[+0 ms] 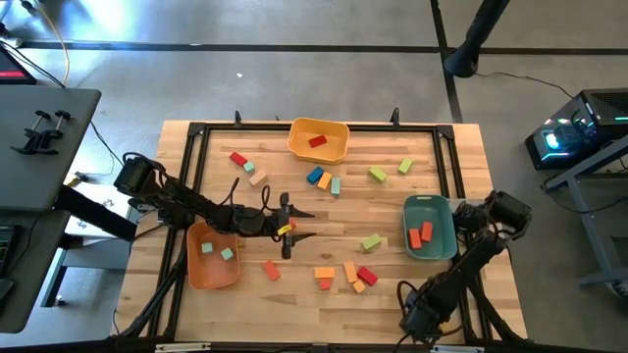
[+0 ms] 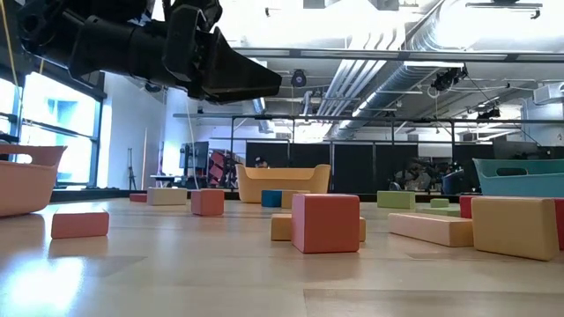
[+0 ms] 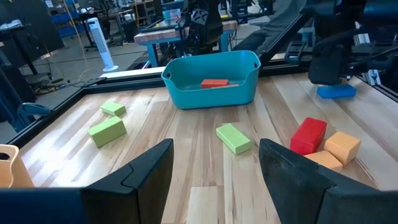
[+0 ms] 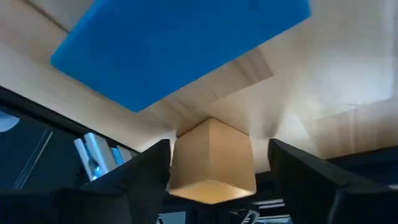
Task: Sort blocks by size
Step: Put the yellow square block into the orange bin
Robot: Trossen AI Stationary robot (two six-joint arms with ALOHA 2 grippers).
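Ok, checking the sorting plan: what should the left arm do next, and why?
Probably ease the left gripper forward and down over the green block: its fingers are open, and that block lies loose straight ahead, before the teal bin. The right arm is moving low at the table's edge.

Even overhead light falls on the desk (image 1: 422,147) in the high view, with only faint shadows. In the low view, bright ceiling fixtures and a window flare white, leaving the left arm (image 2: 150,48) nearly a silhouette. The right wrist view looks soft, perhaps out of focus, on the blue block (image 4: 180,43).
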